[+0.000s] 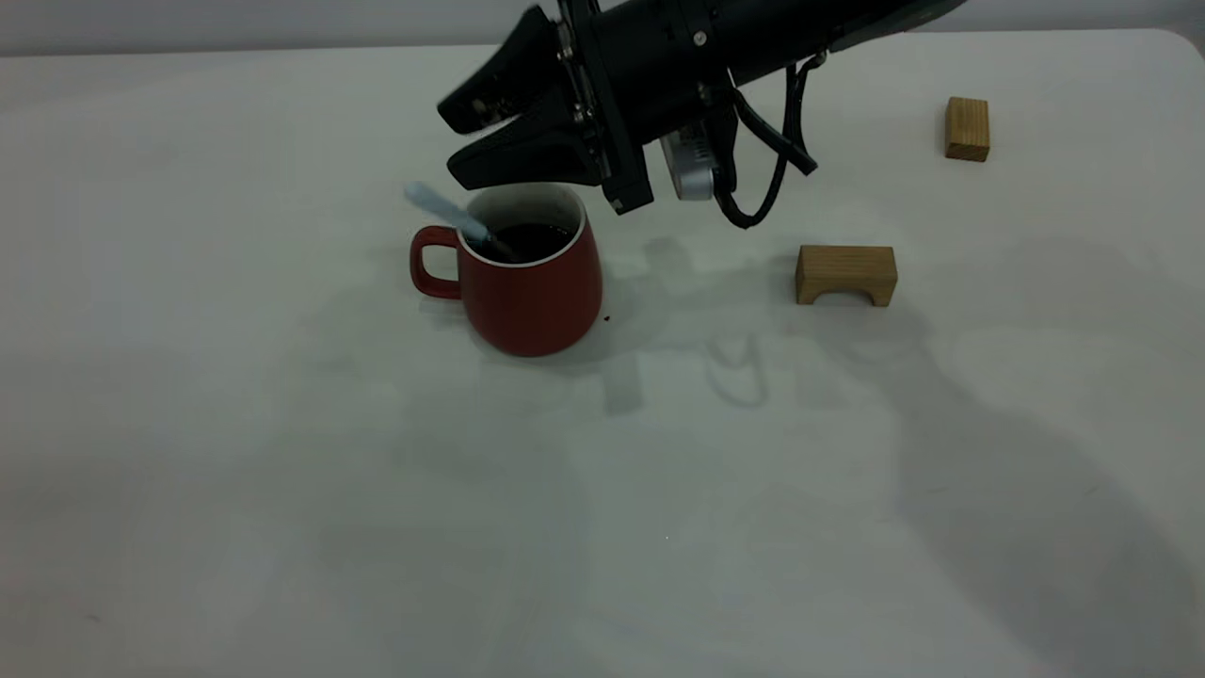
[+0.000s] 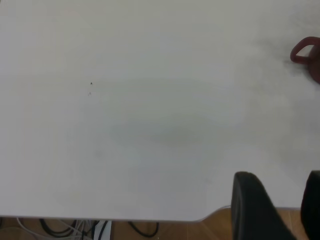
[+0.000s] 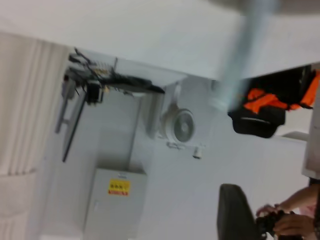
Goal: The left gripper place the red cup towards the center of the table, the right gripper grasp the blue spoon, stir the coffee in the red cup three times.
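The red cup (image 1: 532, 282) stands on the table (image 1: 282, 452) left of centre, its handle pointing left, with dark coffee (image 1: 529, 238) inside. The blue spoon (image 1: 444, 210) rests in the cup, its bowl sunk in the coffee and its pale handle leaning out over the rim on the handle side. My right gripper (image 1: 450, 143) hovers just above the cup, open and holding nothing; the spoon handle (image 3: 246, 50) shows as a blur in the right wrist view. My left gripper (image 2: 282, 200) is open over the table's edge, far from the cup's handle (image 2: 304, 54).
An arched wooden block (image 1: 845, 274) lies right of the cup and a small wooden block (image 1: 967, 129) sits at the far right. A person's hands (image 3: 285, 220) show in the right wrist view. Cables (image 2: 75, 227) hang below the table's edge.
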